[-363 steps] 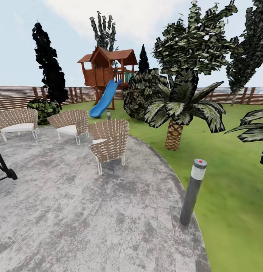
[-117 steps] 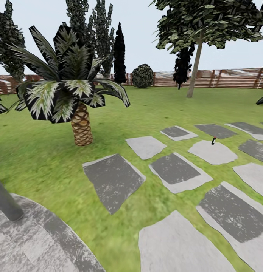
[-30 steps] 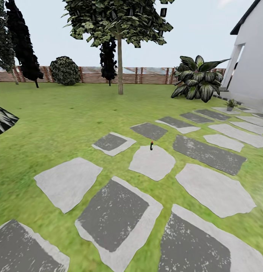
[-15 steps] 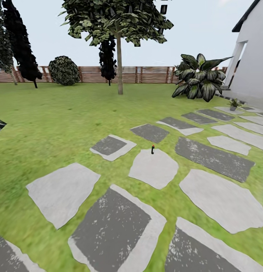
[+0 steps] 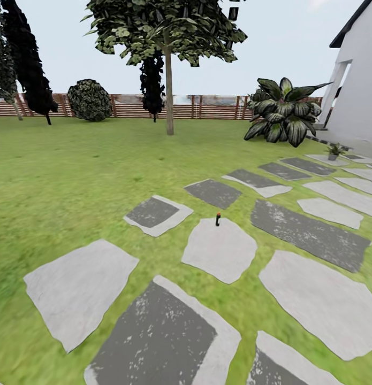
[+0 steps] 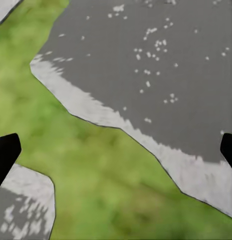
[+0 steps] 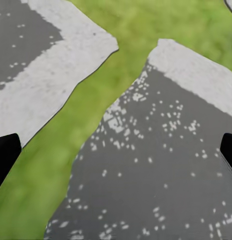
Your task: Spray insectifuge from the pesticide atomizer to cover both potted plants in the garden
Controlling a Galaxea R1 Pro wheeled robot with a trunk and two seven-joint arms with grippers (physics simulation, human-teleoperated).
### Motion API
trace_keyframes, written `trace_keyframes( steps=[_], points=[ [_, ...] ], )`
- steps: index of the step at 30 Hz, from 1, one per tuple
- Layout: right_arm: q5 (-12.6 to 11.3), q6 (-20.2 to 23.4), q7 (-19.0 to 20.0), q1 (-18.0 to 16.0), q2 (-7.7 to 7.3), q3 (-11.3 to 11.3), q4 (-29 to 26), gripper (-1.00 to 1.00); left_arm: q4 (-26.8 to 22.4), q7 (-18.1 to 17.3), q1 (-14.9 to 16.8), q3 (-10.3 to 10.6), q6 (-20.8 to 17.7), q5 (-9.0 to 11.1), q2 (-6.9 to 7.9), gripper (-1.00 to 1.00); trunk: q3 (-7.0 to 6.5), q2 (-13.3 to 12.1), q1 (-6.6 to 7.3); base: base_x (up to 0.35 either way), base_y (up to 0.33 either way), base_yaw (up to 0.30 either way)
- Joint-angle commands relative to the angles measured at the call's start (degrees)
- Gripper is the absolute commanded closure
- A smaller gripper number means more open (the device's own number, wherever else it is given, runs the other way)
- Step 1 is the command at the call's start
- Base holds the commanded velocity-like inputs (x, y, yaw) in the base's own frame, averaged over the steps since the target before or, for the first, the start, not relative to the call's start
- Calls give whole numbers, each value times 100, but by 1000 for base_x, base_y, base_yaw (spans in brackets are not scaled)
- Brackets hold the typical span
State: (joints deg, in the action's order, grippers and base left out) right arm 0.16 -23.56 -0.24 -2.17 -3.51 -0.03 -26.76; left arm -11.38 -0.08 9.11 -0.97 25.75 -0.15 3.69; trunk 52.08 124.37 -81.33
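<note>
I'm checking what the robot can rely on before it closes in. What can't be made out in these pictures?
- Small dark object with a red top on a pale stepping stone, head view: too small to identify.
- Small potted plant near the white wall, head view: too distant for leaf or pot detail.
- Left gripper and right gripper, wrist views: fingertips cut off by the frame edges, jaws set wide apart.

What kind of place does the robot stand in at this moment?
It looks like a home garden or backyard. A green lawn is crossed by grey stepping stones, a brown slatted wooden fence closes the far side behind a tree, and a white house wall stands at the right.
</note>
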Motion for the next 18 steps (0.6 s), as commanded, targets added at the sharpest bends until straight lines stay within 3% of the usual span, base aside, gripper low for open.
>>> trace_keyframes(
  steps=[1,7,18],
  points=[
    [2,-17,-2,-3,0,1,4,-100,5,-1,3,-8,18,-2,0,-100,5,2,-3,339,0,0],
    [2,-16,4,-3,0,2,4,-100,5,-1,3,-8,18,-2,0,-100,5,2,-3,339,0,-52],
    [2,-10,6,-3,0,-3,10,-100,5,-1,3,-8,18,-2,0,-100,5,2,-3,339,0,-241]
  ],
)
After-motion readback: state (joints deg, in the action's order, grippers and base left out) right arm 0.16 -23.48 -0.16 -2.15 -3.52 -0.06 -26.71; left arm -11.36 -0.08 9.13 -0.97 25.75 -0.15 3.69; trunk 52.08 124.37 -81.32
